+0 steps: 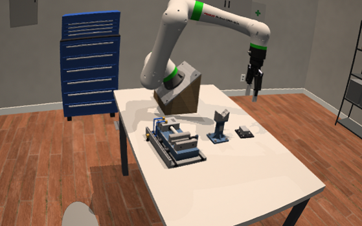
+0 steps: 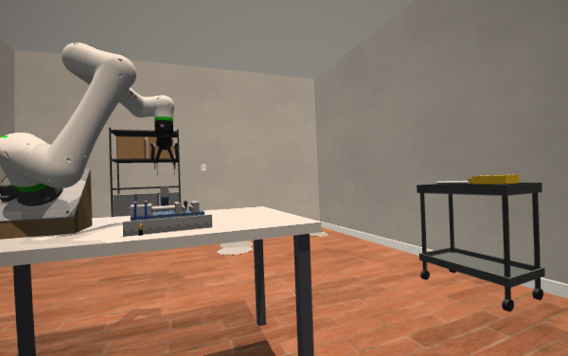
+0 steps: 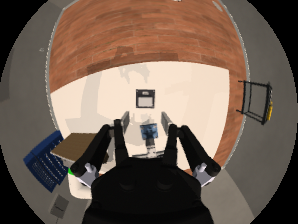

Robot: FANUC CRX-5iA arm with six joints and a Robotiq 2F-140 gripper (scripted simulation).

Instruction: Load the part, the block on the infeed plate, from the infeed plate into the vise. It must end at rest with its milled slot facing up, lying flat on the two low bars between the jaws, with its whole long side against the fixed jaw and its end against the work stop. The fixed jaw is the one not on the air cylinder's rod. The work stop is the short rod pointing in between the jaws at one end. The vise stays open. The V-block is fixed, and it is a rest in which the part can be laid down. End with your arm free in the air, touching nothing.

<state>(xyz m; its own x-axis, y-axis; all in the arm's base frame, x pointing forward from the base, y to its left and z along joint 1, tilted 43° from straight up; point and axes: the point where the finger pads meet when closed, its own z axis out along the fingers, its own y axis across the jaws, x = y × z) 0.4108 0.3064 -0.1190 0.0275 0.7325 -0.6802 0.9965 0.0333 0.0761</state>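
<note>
The part, a small grey block (image 1: pixel 244 129), lies on the dark infeed plate at the right of the table; it also shows in the wrist view (image 3: pixel 145 100). My gripper (image 1: pixel 253 97) hangs high in the air above and behind the plate, fingers partly open and empty; it shows in the exterior view (image 2: pixel 165 167) and in the wrist view (image 3: pixel 144 137). The blue vise (image 1: pixel 176 143) stands open at the table's middle, with its air cylinder at the back. The blue V-block (image 1: pixel 220 126) stands between vise and plate.
The arm's base sits on a wedge pedestal (image 1: pixel 179 89) at the back of the table. A blue tool cabinet (image 1: pixel 90 63) stands behind left, black shelves (image 1: pixel 361 77) at the right, and a black cart (image 2: pixel 480 232) farther off.
</note>
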